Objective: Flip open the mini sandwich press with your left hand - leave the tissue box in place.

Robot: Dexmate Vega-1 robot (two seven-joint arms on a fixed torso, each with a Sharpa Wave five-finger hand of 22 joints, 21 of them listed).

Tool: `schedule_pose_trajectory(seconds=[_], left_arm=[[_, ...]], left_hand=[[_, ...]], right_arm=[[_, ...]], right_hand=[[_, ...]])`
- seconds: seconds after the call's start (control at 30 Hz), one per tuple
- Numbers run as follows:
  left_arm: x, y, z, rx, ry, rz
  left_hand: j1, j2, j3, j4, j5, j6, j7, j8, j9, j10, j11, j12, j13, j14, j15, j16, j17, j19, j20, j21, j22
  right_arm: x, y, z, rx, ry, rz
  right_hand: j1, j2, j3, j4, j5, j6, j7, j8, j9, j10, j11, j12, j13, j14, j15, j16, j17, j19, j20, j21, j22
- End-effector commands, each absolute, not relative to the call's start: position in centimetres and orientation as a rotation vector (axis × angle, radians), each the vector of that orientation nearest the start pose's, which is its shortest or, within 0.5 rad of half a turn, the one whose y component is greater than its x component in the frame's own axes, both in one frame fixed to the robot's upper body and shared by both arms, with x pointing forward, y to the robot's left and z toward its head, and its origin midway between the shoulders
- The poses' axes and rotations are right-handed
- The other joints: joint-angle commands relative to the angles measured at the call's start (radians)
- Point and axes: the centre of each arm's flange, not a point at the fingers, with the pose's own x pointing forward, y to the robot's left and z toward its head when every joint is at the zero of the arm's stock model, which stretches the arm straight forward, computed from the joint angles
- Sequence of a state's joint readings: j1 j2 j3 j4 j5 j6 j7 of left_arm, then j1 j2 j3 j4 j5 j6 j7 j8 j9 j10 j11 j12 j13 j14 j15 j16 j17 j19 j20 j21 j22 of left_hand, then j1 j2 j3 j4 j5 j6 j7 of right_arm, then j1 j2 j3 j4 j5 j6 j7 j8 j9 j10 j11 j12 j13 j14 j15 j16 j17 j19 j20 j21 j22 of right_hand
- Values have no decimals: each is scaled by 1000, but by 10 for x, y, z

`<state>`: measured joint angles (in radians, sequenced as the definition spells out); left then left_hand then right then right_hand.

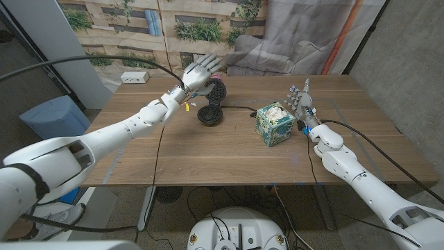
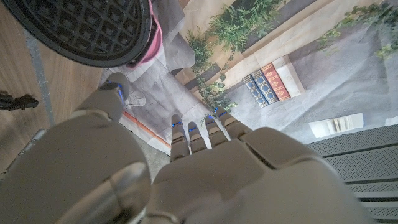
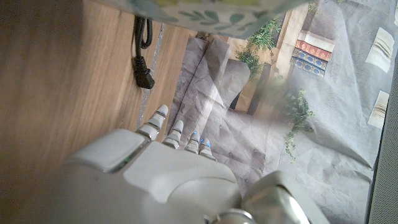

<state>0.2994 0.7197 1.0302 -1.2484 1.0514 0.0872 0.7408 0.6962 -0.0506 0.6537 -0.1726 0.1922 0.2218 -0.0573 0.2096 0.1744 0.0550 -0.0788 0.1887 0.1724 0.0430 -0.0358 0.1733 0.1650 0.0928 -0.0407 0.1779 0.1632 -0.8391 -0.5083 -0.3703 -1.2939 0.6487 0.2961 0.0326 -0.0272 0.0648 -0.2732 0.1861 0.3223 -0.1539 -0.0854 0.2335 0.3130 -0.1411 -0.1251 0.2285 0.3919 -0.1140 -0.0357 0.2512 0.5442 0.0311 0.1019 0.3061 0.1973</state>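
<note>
One small round sandwich press point(image 1: 211, 104) with a pink shell and black waffle-grid plates stands on the wooden table point(image 1: 208, 153), its lid tipped up and open. One square cardboard tissue box point(image 1: 273, 123), printed with a teal leaf pattern and with white tissue poking from the top, sits near the press, on the side toward the robot's right. There are two pale grey, smooth plastic hands.

The left hand point(image 1: 200, 72) hangs above the press, at the raised lid, fingers spread and holding nothing that can be seen; whether a fingertip touches the lid I cannot tell. In the left wrist view the dark ridged plate of the press point(image 2: 87, 28) with its pink rim lies just beyond the left hand point(image 2: 186, 168), whose fingers point(image 2: 196, 134) reach out straight, side by side.

The right hand point(image 1: 301, 101) is held level beyond the tissue box from the press, just beside the box, fingers apart and empty. In the right wrist view the right hand point(image 3: 168, 168) points past the box's patterned edge point(image 3: 205, 12), and a black cable with a plug point(image 3: 143, 59) runs over the wood away from the press
</note>
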Motion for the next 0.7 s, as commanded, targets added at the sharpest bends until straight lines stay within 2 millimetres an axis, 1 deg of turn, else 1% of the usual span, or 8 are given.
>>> schedule_pose_trajectory(seconds=[0.03, 0.23, 0.27, 0.37, 0.43, 0.7], left_arm=[[628, 228, 109, 1730, -1186, 430], [625, 234, 112, 1681, -1131, 386], [624, 237, 113, 1646, -1104, 375], [623, 242, 115, 1615, -1078, 339], [622, 245, 115, 1601, -1064, 334], [622, 266, 112, 1378, -942, 293]], left_hand=[[-2, 4, -9, 4, -2, 4, -6, -7, 4, 1, -9, 0, 3, 1, -15, 2, 2, 3, -33, 3, 2], [-11, 6, -16, 8, -3, 3, -6, -9, 4, 1, -10, 0, 3, 0, -15, 2, 2, 2, -34, 3, 2], [-13, 6, -18, 9, -3, 3, -5, -9, 4, 1, -9, 0, 3, 0, -15, 2, 2, 2, -34, 3, 2], [-18, 7, -21, 11, -4, 3, -5, -10, 4, 1, -10, 0, 3, -1, -15, 2, 2, 1, -35, 3, 2], [-23, 9, -25, 13, -4, -3, -1, -13, 4, 1, -9, 0, 3, -2, -13, 2, 2, 1, -34, 3, 2], [-34, 18, -32, 18, -6, -8, 2, -16, 4, -1, -5, -1, 3, -2, -11, 3, 2, 0, -34, 3, 3]], right_arm=[[653, -291, -28, 41, -595, 206], [653, -291, -28, 41, -596, 206], [653, -291, -28, 41, -596, 206], [653, -291, -28, 41, -596, 206], [653, -291, -28, 41, -596, 206], [653, -291, -28, 41, -596, 206]], right_hand=[[5, 89, -7, 3, 6, -3, -2, -3, 4, -4, 2, 1, 3, -5, -20, 5, 3, 3, 2, -5, 4], [4, 89, -8, 3, 6, -3, -2, -3, 5, -4, 2, 1, 3, -5, -19, 4, 3, 3, 3, -5, 4], [4, 89, -8, 3, 6, -4, -1, -3, 5, -4, 2, 1, 3, -5, -20, 4, 3, 3, 2, -6, 4], [4, 89, -8, 3, 6, -3, -1, -3, 5, -4, 4, 1, 3, -5, -19, 4, 3, 3, 3, -6, 4], [4, 89, -8, 3, 6, -3, -2, -3, 5, -4, 3, 1, 3, -6, -20, 4, 3, 3, 2, -6, 4], [4, 88, -8, 3, 6, -3, -1, -3, 5, -4, 2, 1, 3, -4, -20, 5, 3, 4, 3, -6, 4]])
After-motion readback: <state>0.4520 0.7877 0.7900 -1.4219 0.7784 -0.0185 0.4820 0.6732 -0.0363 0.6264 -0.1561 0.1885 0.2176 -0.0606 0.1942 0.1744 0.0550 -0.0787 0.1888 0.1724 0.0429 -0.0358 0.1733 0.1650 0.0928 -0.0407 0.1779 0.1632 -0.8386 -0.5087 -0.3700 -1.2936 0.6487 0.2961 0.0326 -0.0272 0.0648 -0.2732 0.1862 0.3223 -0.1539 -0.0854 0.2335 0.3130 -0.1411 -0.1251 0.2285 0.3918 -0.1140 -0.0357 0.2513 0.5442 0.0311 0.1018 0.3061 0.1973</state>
